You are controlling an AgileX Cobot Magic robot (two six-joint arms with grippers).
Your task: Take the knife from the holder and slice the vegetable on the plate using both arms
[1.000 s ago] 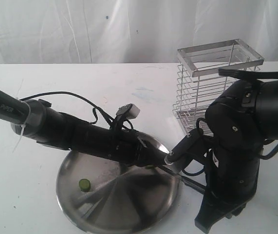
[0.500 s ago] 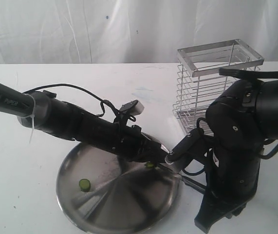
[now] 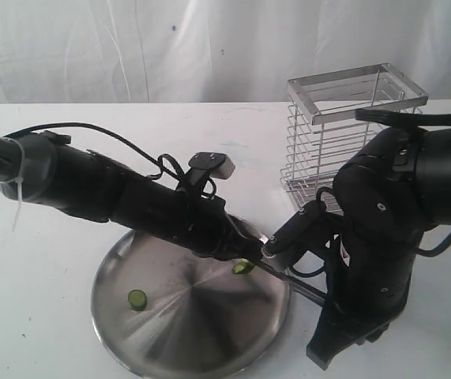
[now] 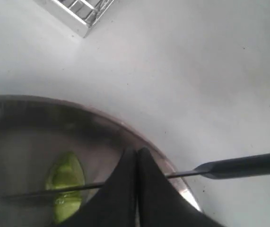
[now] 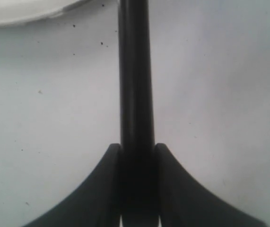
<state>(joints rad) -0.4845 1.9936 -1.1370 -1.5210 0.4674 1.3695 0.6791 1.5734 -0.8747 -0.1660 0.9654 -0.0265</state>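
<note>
Now you see your right gripper (image 5: 137, 147) clamped on the black handle of the knife (image 4: 239, 166). Its blade passes over the vegetable (image 4: 66, 171) on the plate (image 4: 21, 137). Your left gripper (image 4: 137, 153) has its fingers pressed together.

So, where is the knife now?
Exterior view, right of centre: the knife, handle in the right gripper, crosses the rim of the plate, blade over the vegetable piece by the left gripper.
</note>
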